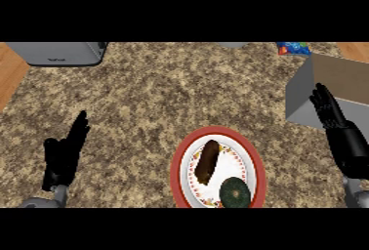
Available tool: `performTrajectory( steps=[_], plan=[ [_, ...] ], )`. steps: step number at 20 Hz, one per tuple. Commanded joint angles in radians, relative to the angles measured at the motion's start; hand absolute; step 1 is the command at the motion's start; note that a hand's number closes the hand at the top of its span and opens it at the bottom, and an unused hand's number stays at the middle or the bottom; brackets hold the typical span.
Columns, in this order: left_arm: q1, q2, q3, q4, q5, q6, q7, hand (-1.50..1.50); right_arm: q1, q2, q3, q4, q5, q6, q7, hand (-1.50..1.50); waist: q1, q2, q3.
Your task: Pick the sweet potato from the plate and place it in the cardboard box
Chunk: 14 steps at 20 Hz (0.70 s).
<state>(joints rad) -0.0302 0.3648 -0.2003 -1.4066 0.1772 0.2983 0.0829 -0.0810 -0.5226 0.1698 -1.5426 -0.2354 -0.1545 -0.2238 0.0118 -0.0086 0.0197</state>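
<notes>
The plate (pixel 181 161) sat closest to the bottom of the view, red rim and patterned white middle, and it had two things on it: a long brown piece that I took for the sweet potato (pixel 207 162) lying lengthwise in the middle, and a dark green round thing (pixel 235 192) at the near edge, just beside the potato's lower end. So basically nothing was done yet, the potato hadn't left the plate. The right hand (pixel 338 132) was up at the right side with fingers straight and nothing in it, fingertips overlapping the near wall of the cardboard box (pixel 306 97), well apart from the plate. The left hand (pixel 63 151) rested open at the lower left, fingers up, also holding nothing. Whole job was left by my reckoning: reach over, grab the potato, carry it right, drop it in the box. A grey appliance (pixel 61 52) and a blue packet (pixel 294 48) sat at the far edge.
</notes>
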Motion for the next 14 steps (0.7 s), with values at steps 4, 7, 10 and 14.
performTrajectory(
  steps=[4, 7, 10, 14],
  plan=[
    [-0.124, 0.082, -0.042, -0.094, -0.073, -0.092, -0.079, 0.0, -0.14, -0.049, 0.061, -0.172, 0.272, -0.258, 0.275, -1.5, -0.032, -0.018, -0.033],
    [-0.145, 0.096, -0.067, -0.113, -0.085, -0.13, -0.112, 0.0, -0.113, -0.248, 0.083, -0.089, 0.445, -0.202, 0.373, -1.5, -0.078, -0.021, -0.059],
    [-0.186, 0.123, -0.067, -0.133, -0.075, -0.181, -0.124, 0.0, -0.151, -0.216, 0.157, -0.186, 0.564, -0.256, 0.563, -1.5, -0.06, -0.019, -0.041],
    [-0.182, 0.127, -0.082, -0.142, -0.083, -0.201, -0.139, 0.0, -0.224, -0.294, 0.281, -0.286, 0.748, -0.127, 0.769, -1.5, -0.025, -0.014, -0.037]
  ],
)
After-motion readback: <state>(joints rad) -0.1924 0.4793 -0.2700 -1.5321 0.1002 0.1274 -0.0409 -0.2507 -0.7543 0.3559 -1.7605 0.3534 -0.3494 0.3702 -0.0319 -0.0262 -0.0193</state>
